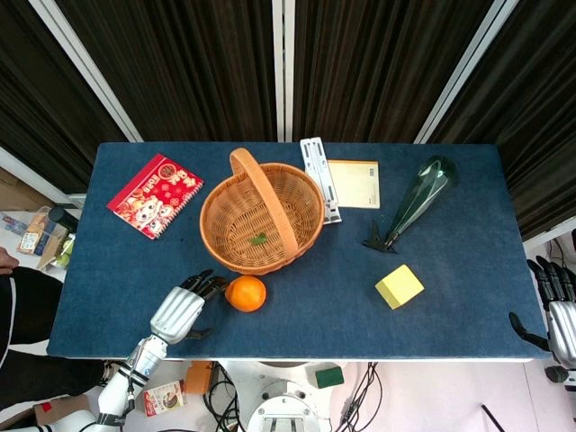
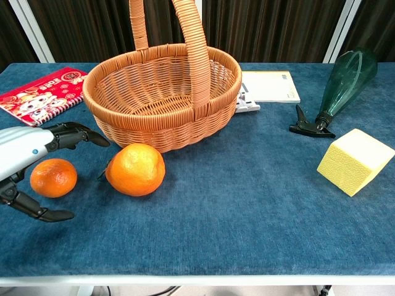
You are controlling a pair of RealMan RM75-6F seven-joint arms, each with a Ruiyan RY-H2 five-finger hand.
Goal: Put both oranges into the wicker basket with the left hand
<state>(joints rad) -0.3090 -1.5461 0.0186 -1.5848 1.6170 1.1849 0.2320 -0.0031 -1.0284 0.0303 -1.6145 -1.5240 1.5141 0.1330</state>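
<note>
The wicker basket point(image 1: 236, 236) point(image 2: 123, 86) stands mid-table with its handle upright and only a green leaf point(image 1: 258, 238) inside. A large orange point(image 1: 246, 293) point(image 2: 135, 169) lies on the blue cloth just in front of the basket. Left of it lies a smaller orange point(image 2: 54, 177), which my left hand point(image 1: 180, 310) point(image 2: 21, 157) hides in the head view. That hand is open around the small orange, fingers point(image 2: 80, 134) reaching over it and thumb point(image 2: 40, 213) below it, with gaps on both sides. My right hand point(image 1: 556, 310) hangs open past the table's right edge.
A red notebook point(image 1: 155, 194) point(image 2: 37, 95) lies at the back left. Right of the basket are a white strip point(image 1: 319, 178), a yellow notepad point(image 1: 354, 183) point(image 2: 270, 86), a green spray bottle point(image 1: 416, 200) point(image 2: 339, 86) on its side, and a yellow sponge block point(image 1: 399, 286) point(image 2: 355, 160).
</note>
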